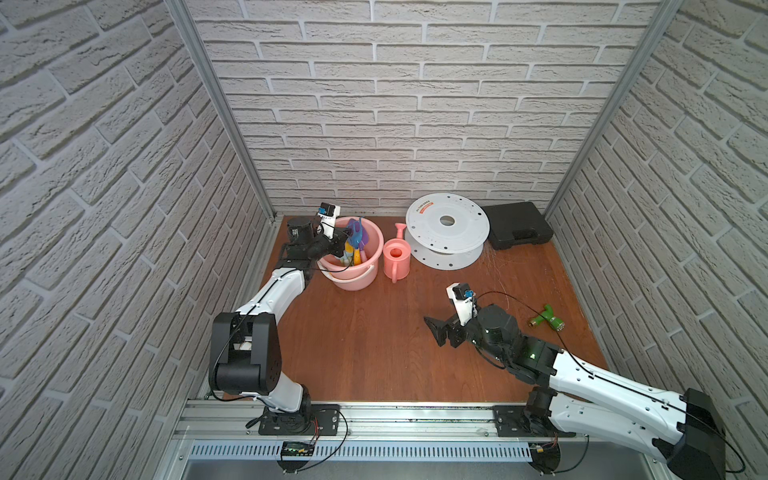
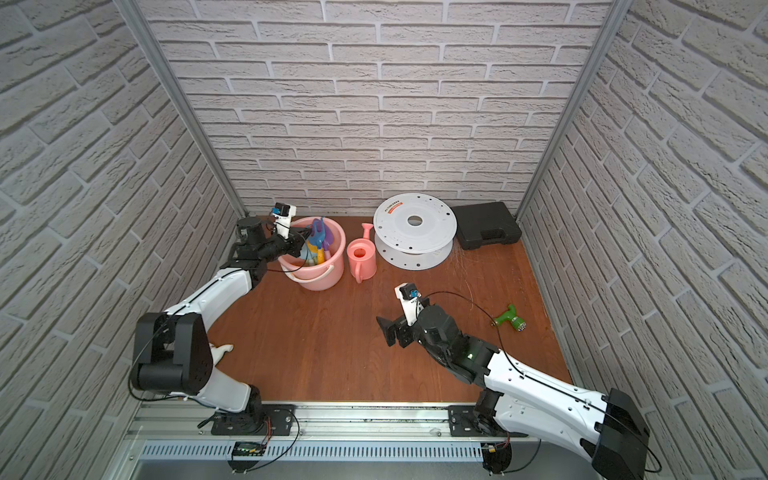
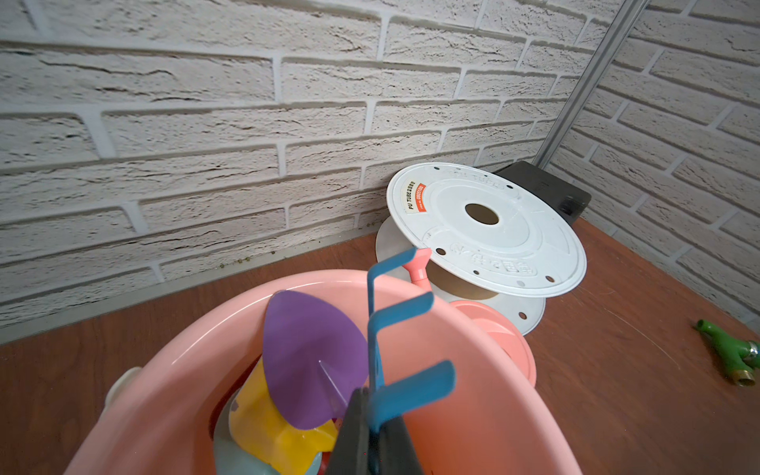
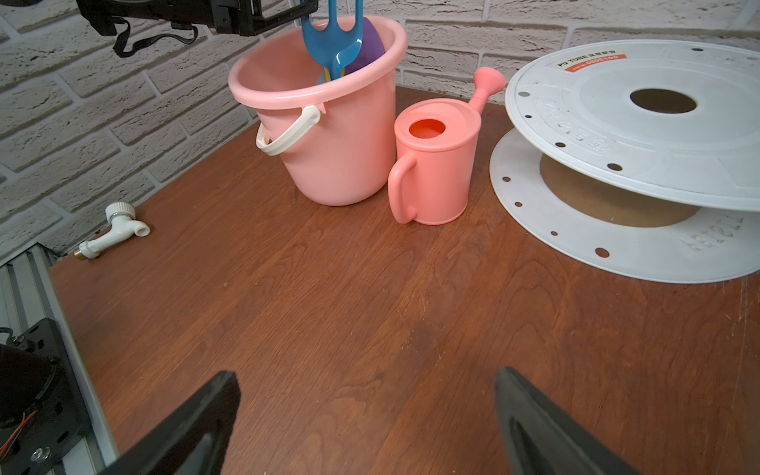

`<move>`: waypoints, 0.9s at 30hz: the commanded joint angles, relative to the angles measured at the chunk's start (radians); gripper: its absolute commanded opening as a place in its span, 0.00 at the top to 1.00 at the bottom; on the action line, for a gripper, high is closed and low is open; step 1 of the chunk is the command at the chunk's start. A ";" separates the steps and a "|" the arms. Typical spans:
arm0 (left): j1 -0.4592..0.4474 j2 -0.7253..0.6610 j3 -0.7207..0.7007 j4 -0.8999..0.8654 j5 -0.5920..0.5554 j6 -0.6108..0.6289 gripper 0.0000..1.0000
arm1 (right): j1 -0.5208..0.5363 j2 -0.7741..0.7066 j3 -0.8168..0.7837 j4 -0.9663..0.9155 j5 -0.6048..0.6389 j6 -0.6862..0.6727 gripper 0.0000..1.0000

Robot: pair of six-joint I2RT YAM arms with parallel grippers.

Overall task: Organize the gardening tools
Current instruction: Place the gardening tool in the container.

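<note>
Right wrist view, entries running from the front rail to the back wall.

1. Right claw [image 4: 366, 386]: jaws spread wide, holding nothing, poised over the bare brown surface [image 4: 370, 288].
2. White tap [image 4: 111, 230]: loose on the surface by the left wall. Not a tool.
3. Green spray nozzle [image 1: 547, 318]: lying near the right wall, well apart from everything else. Not a tool.
4. Pink bucket [image 4: 337, 164]: upright near the back left corner, white handle folded down against its wall. It holds all the tools on show.
5. Blue fork [image 3: 403, 312]: prongs up, handle end down inside the bucket. The left claw [image 3: 372, 432] is clamped on one of its outer prongs, over the bucket's mouth.
6. Purple trowel [image 3: 312, 357], yellow trowel [image 3: 267, 432], pale teal tool [image 3: 232, 456]: stacked in the bucket, blades overlapping. Anything beneath them is hidden.
7. Pink watering can [image 4: 436, 177]: just beside the bucket.
8. White spool [image 4: 617, 135] and black case [image 1: 519, 224]: against the back wall.

Handling, by judgement: the fork looks like thin moulded plastic — light, stiff and smooth enough to slip. The narrow spine or the handle gives the surest hold; the prongs would flex. The bucket looks light too, so a careless release might nudge it.
</note>
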 commanded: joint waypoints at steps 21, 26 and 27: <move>0.093 -0.062 0.138 -0.248 0.048 0.065 1.00 | 0.006 -0.009 -0.007 0.009 0.000 0.016 0.00; 0.100 -0.022 0.024 -0.144 0.060 0.053 1.00 | 0.006 -0.012 -0.008 0.010 -0.002 0.019 0.00; 0.101 -0.014 -0.001 -0.111 0.067 0.044 1.00 | 0.007 -0.011 -0.008 0.011 -0.004 0.018 0.00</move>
